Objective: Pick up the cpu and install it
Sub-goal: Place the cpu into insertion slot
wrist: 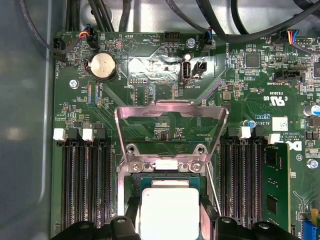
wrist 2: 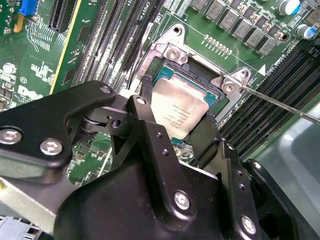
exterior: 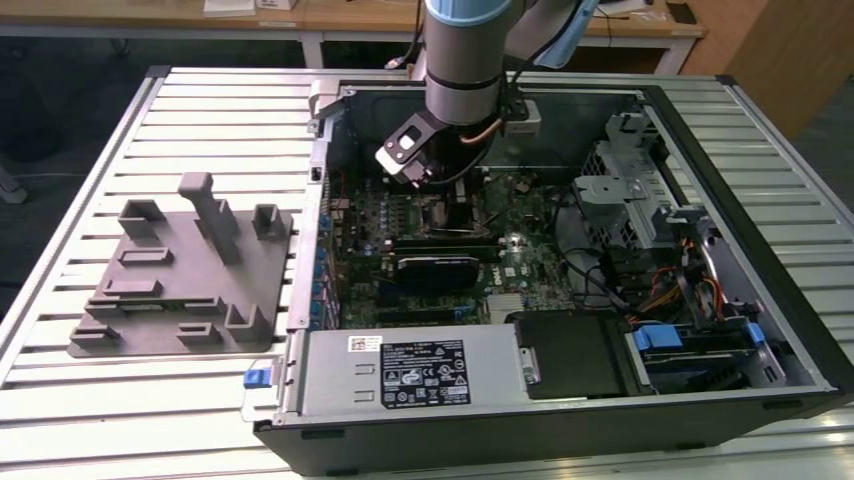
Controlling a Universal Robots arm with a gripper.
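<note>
Down inside the open computer box on the slatted table, the robot arm reaches to the green board. Its claw has one black finger on each side of the chip. The claw is open, so I think the claw is not pinching the chip. The chip is a little silvery square. It is at its square seat in the middle of the board, between the long black slots. It looks flat and low in there, but I cannot tell if it is all the way down. The metal flap that shuts over the chip stands up, wide open. The thin metal bar beside the seat does not look hooked down. The grey tray with posts sits on the table, well apart from the claw, on the exterior view's left. So the picking up looks done, and the chip is at its place. The job is not finished, because the flap is not shut.
</note>
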